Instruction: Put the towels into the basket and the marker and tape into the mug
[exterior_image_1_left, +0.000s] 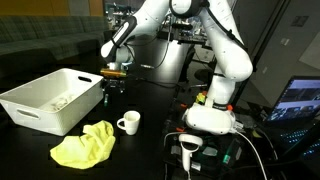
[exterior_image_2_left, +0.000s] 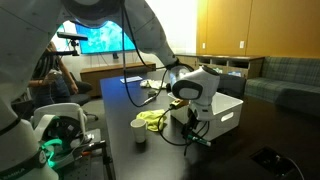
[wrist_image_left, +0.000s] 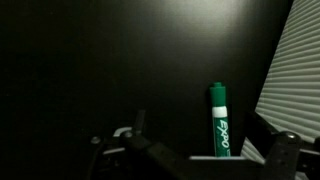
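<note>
Our pincer (exterior_image_1_left: 112, 84) hangs low over the dark table (wrist_image_left: 90, 60), its jaws spread as wide as they go and nothing between them. In the wrist view the green marker (wrist_image_left: 219, 118) lies flat on the table much nearer the right finger than the left. Its long axis runs away from the camera, so the jaws already stand across its barrel. We judge the step in hand to be the pick of the marker.

To do it well we should first centre the barrel between the fingers, then come straight down until the fingertips are just clear of the table. Then we close across the middle of the barrel and not at the cap, so it does not swing or roll out when lifted. The ribbed wall of the basket (wrist_image_left: 295, 70) stands just beside the marker. We must watch that the finger on that side does not catch it on the way down.

Further out, in an exterior view, the mug (exterior_image_1_left: 128, 122) stands upright on the table near the basket's corner, well within reach for the drop. Beyond it the yellow towel (exterior_image_1_left: 85, 146) lies crumpled in front of the basket, not yet inside. The tape we cannot find in any view
</note>
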